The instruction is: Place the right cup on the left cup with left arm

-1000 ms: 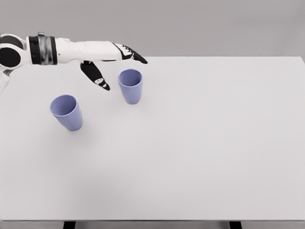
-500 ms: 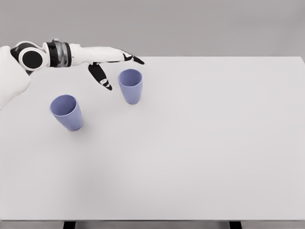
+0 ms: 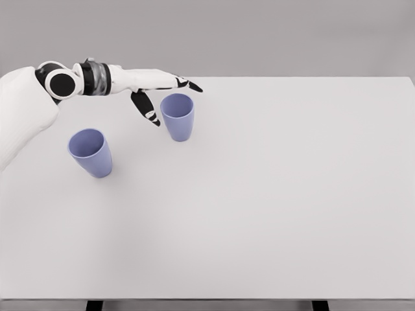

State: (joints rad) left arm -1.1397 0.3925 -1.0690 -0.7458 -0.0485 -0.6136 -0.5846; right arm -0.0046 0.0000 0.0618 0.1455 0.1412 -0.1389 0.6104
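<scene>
Head view | grey wall [image 3: 259, 32] behind | white table [image 3: 272, 194] fills frame | left hand [image 3: 159, 91] at 11 o'clock, fingers spread, empty, just beside right cup [image 3: 177, 116] | left cup [image 3: 91, 152] at 9 o'clock, apart, upright

Simulated test scene: bare white table [image 3: 272, 194], grey backdrop [image 3: 259, 32].

The left arm [image 3: 39, 107] enters from the left edge and stretches rightward across the upper left of the frame, forearm nearly level. Its left hand [image 3: 159, 91] is spread and empty, fingers [image 3: 188, 85] pointing right, thumb [image 3: 146, 109] angled downward.
</scene>
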